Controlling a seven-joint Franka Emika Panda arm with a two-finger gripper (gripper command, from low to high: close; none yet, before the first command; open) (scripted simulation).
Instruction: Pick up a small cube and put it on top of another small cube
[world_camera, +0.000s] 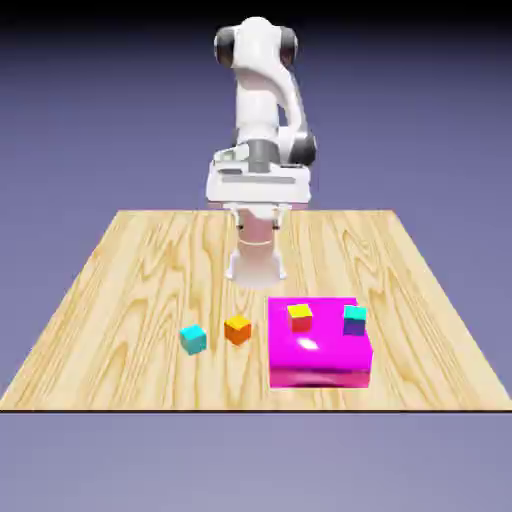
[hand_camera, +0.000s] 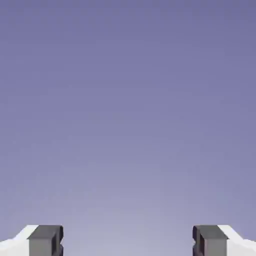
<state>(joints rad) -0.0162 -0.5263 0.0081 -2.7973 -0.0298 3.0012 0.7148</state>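
Two small cubes lie on the wooden table (world_camera: 130, 270) near its front edge: a cyan cube (world_camera: 193, 339) and, just to its right, an orange cube (world_camera: 237, 329). Two more sit on top of a big magenta block (world_camera: 320, 360): a yellow-and-red cube (world_camera: 300, 316) and a teal-and-purple cube (world_camera: 354, 319). My gripper (world_camera: 259, 208) hangs high over the far part of the table, well behind and above all the cubes. In the hand view the gripper (hand_camera: 128, 242) is open, its grey fingertips (hand_camera: 46, 240) wide apart with only backdrop between them.
The magenta block stands at the front right of the table, taller than the loose cubes. The arm's white base (world_camera: 257, 262) rises from the table's far middle.
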